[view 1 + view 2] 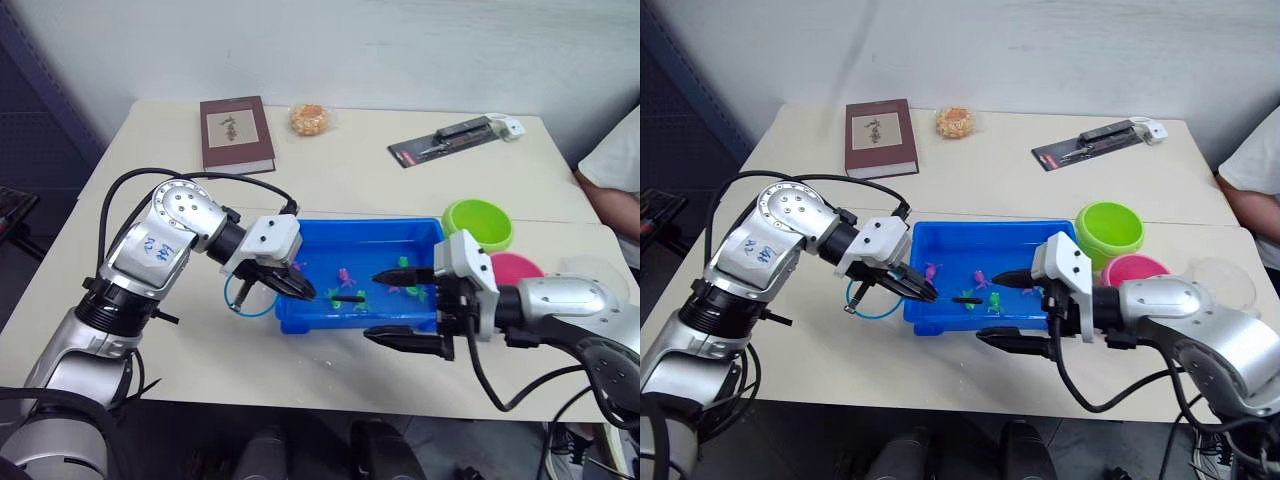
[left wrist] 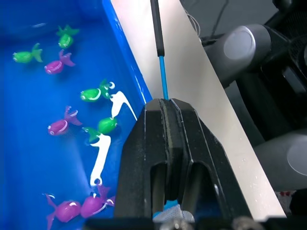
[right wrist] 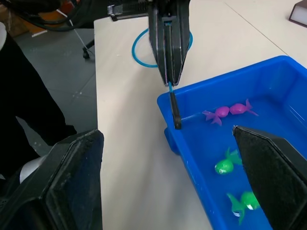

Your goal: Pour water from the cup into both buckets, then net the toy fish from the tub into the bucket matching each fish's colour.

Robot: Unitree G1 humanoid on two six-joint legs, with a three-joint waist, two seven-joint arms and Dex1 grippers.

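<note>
Blue tub [image 1: 420, 232] sits mid-table w/ water in it, pink & green toy fish [image 2: 94, 94] floating inside. Left gripper [image 1: 298, 290] is over tub's left end, fingers clamped tight on the small net's handle [image 2: 163, 80] — thin blue rod w/ black end that sticks out past the fingertips over the tub's near rim; the net's blue hoop [image 1: 246, 297] hangs on the other side of the gripper, above the tabletop just left of the tub. Right gripper [image 1: 405, 307] is at tub's near-right corner, fingers spread wide & holding nothing: one finger [image 1: 400, 275] reaches over the water, the other [image 1: 410, 342] lies outside the tub above the table's near strip. Green bucket [image 1: 479, 224] stands just off tub's right end, pink bucket [image 1: 516, 267] nearer the robot beside it, partly behind right arm. Clear cup [image 1: 598, 276] is right of pink bucket. Far side of table: book [image 1: 236, 132], snack bag [image 1: 311, 119], carded tool pack [image 1: 450, 138]. Person's arm [image 1: 612, 190] at right edge
</note>
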